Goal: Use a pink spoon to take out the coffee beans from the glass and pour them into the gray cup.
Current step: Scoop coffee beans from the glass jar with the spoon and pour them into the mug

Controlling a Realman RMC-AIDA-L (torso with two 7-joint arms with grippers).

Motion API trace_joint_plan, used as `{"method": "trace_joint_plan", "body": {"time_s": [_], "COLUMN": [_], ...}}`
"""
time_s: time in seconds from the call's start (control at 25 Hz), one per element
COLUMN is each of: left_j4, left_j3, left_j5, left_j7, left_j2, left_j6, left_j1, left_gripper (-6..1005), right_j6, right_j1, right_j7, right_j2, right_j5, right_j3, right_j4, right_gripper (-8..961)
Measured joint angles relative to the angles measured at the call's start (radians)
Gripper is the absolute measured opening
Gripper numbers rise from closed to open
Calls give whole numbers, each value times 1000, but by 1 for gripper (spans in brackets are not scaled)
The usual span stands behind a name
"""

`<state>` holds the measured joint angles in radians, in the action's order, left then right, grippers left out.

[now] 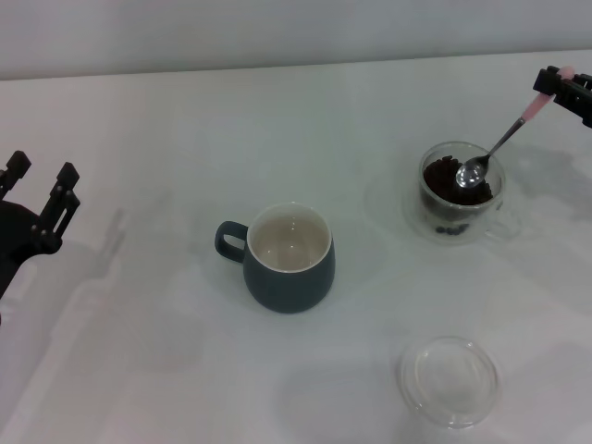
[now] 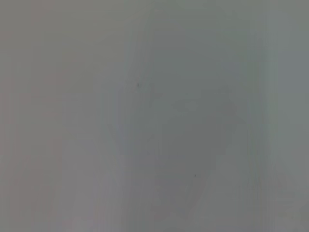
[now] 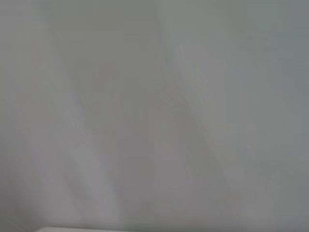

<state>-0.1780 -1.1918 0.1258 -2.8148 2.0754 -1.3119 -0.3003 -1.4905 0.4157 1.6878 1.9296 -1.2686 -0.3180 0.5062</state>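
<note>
1. Two grippers showed in the head view, and we started with the right gripper [image 1: 558,85], which sat at the far right edge of the scene with its fingers clamped on the pink handle of the pink spoon [image 1: 499,141].
2. We saw the spoon slant down from that grip toward the robot's left, its thin metal stem crossing the rim of the glass [image 1: 460,192] and its shiny bowl lying inside, on top of the coffee beans [image 1: 447,177].
3. We could not tell whether any beans lay in the spoon's bowl.
4. We saw the beans as a dark heap filling much of the glass, which stood upright on the white table [image 1: 166,370] at the right, its small clear handle only faintly visible.
5. We found the gray cup [image 1: 288,257] upright near the middle of the table, well apart from the glass, its loop handle turned to the robot's left and its cream inside holding no beans.
6. We noted a flat clear glass dish [image 1: 450,380] lying nearer the robot, at the right.
7. We saw the left gripper [image 1: 39,183] at the far left edge, its fingers apart and holding nothing, well away from the cup.
8. We made out only a plain pale surface in both wrist views.
</note>
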Motion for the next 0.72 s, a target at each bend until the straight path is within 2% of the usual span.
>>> {"method": "trace_joint_plan", "body": {"time_s": [0.4,0.72], "left_j4": [0,-2], "left_j3": [0,0], "left_j5": [0,0], "left_j7": [0,0], "left_j2": [0,-1], "left_j6": [1,1], "left_j1": [-2,-7], "left_gripper": [593,592], "right_j6": [33,48], "right_j1": [-1,-6], "right_j7": [43,-7], "right_j2": [4,9], "right_j5": [4,7], "right_j3": [-3,-5], "right_j4": [2,-10], "right_gripper": [156,156]}}
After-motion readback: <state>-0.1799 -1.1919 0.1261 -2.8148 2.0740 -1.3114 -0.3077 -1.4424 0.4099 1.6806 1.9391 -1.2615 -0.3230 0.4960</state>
